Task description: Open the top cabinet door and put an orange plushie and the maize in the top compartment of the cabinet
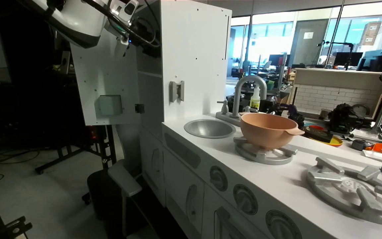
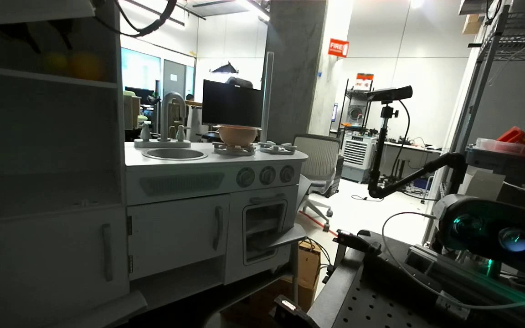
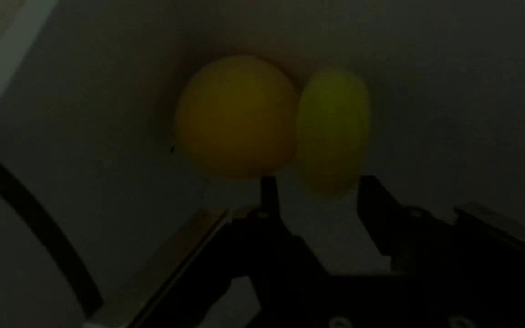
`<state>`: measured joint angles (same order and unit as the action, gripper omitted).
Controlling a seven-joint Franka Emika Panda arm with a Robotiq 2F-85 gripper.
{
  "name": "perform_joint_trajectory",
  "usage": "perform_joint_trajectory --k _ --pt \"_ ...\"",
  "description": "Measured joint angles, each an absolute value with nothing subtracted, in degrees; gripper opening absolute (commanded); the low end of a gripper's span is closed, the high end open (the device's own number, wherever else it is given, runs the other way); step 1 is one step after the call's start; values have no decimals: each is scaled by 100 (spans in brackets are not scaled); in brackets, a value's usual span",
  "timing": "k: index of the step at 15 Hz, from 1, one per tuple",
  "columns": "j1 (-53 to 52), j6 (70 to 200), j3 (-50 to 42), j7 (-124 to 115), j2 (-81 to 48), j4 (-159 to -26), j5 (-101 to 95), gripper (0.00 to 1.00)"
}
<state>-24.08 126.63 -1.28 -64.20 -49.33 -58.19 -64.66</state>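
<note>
The top cabinet door (image 1: 108,78) stands open, with its pale grey-green square handle (image 1: 110,105). The orange plushie (image 3: 237,116) and the yellow-green maize (image 3: 333,130) lie side by side, touching, in the dark top compartment. In an exterior view the plushie (image 2: 86,66) and maize (image 2: 55,63) rest on the top compartment's shelf (image 2: 43,76). My gripper (image 3: 317,184) is open inside the compartment. In the wrist view the maize's near end shows between the fingertips; I cannot tell whether they touch it. In an exterior view the cabinet's side wall partly hides the gripper.
The cabinet's white side wall (image 1: 196,59) stands beside the arm. A lower open compartment (image 2: 53,127) is under the shelf. A tan-orange bowl (image 1: 267,129) sits on a burner, near the sink (image 1: 210,128). A black cable (image 3: 39,228) curves at the left of the wrist view.
</note>
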Motion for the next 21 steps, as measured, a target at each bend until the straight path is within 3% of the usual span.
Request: perform_joint_trajectory --k 3,15,21 --pt "-2408 12532 -128 -6415 -5140 -5536 -6465 100" --pt "-2589 12473 124 -6245 -5342 -4924 -6426 100" --pt "-2504 12063 691 -4826 -5058 -5053 -5646 100"
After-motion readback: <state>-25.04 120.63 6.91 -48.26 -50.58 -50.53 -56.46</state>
